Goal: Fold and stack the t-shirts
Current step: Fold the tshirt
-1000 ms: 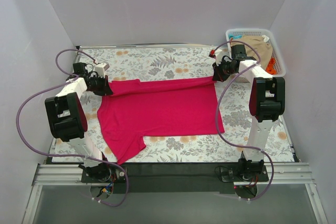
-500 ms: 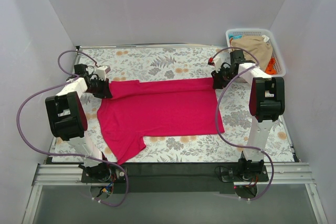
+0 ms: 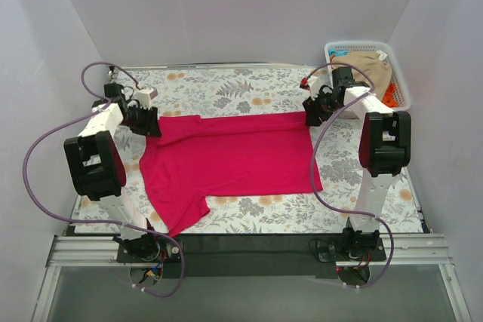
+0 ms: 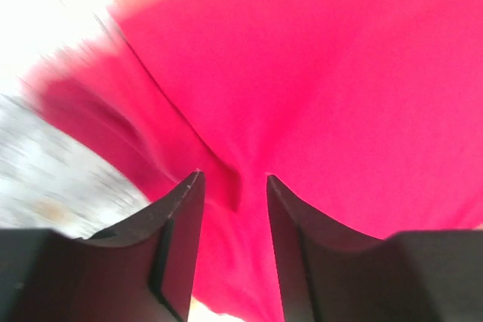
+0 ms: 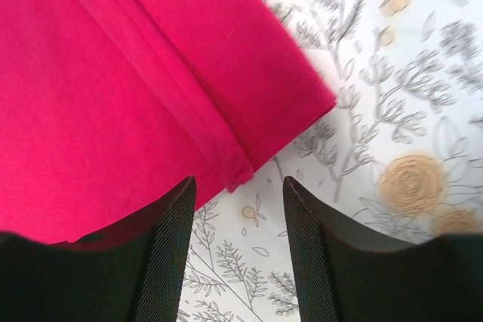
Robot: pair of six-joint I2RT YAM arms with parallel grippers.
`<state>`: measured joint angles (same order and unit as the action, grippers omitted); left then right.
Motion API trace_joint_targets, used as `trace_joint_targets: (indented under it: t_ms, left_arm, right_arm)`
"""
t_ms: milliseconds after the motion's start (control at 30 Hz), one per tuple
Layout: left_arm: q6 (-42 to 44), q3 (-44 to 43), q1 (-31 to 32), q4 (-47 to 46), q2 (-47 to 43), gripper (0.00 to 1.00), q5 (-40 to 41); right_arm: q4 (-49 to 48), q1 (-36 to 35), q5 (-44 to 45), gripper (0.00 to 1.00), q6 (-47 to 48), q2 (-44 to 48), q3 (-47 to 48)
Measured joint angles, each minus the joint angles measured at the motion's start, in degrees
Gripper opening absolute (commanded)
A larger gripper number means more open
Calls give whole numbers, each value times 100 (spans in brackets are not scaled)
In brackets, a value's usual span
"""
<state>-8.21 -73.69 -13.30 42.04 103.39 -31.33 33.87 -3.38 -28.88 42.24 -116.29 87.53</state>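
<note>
table: a floral-covered table (image 3: 226, 84) filled the middle of the top view.
shirt: the crimson-pink t-shirt (image 3: 226, 160) lay flat at the centre of the table. its long axis ran left to right across the frame. a sleeve trailed toward the lower left and the straight hem was at the right.
fold: a narrow band along the shirt's upper edge lay doubled over, running between the two grippers.
basket: a white lattice basket (image 3: 355, 44) sat in the upper right. it held a tan-beige t-shirt (image 3: 370, 65) and a bit of orange cloth (image 3: 389, 96).
relation: each gripper sat at one end of the folded upper edge, and the shirt body spread toward the bottom of the frame from both. neither arm looked nearer, so the next fold probably needed both.
left gripper: the left gripper (image 4: 232, 179) hovered low over the shirt's upper-left corner. its jaws stood narrowly apart over a blurred ridge of cloth and did not appear to pinch it.
right gripper: the right gripper (image 5: 238, 182) stood over the upper-right corner. its jaws were moderately apart and gripped nothing. the folded hem corner lay just beyond the tips.
</note>
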Motion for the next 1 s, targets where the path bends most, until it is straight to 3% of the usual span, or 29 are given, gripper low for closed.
trace_joint_targets:
  t_ms: [100, 333, 567, 767, 1000]
  left_arm:
    - [-269, -892, 0, -17, 275, 46, -92]
    - [-997, -2199, 33, -389, 1202, 47, -7]
    - [-1429, -2282, 155, -474, 1978, 47, 297]
    - [-1565, -2280, 332, -496, 2107, 46, 413]
    - [-1556, -2251, 459, -588, 2107, 35, 417]
  right_arm:
    - [72, -2, -66, 45, -195, 2, 393]
    - [50, -4, -164, 39, -612, -61, 1102]
    - [72, -111, -140, 41, -695, -369, 927]
    - [118, -177, -109, 42, -636, -417, 588]
    - [122, -184, -107, 42, -581, -417, 417]
